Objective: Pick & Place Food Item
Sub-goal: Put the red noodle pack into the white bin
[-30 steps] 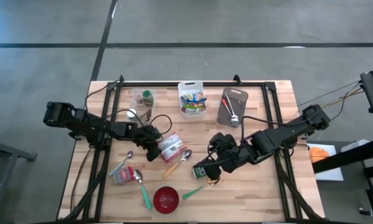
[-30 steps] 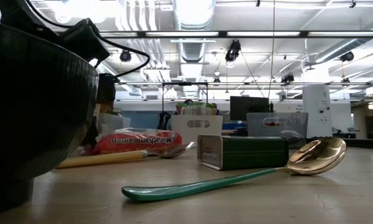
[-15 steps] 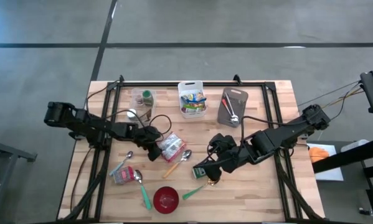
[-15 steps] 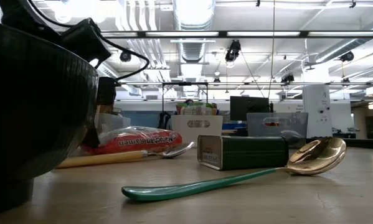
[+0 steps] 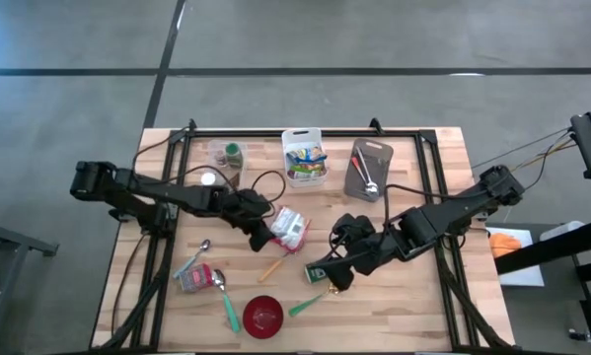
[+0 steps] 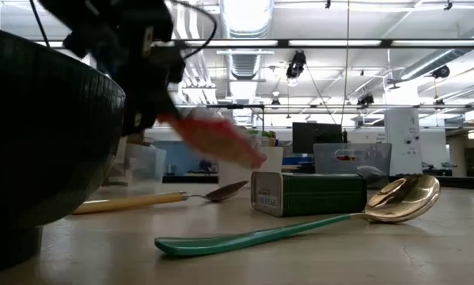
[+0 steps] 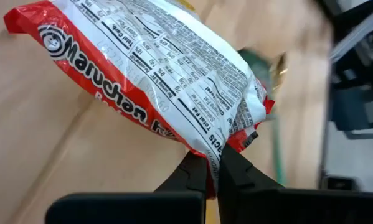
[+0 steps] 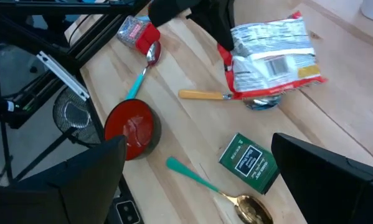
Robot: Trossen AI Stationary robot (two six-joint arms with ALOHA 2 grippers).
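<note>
While we carry the noodle packet [image 5: 289, 229]

Our left end effector [image 7: 212, 169] pinches its edge above the bench [image 5: 423, 306]; the white bin [image 5: 302, 156] likely comes next; right end effector [image 5: 327, 272] waits wide.

Two matte black, jointed arms are showing their blocky segments, each trailing loose black cables that are looping off the links. The left gripper [image 7: 206, 169] is presenting two slim, tapering dark fingers on a flat black crossbar. The right gripper [image 8: 198, 163] is displaying broad, squared black finger blocks with hard, plain edges.
</note>
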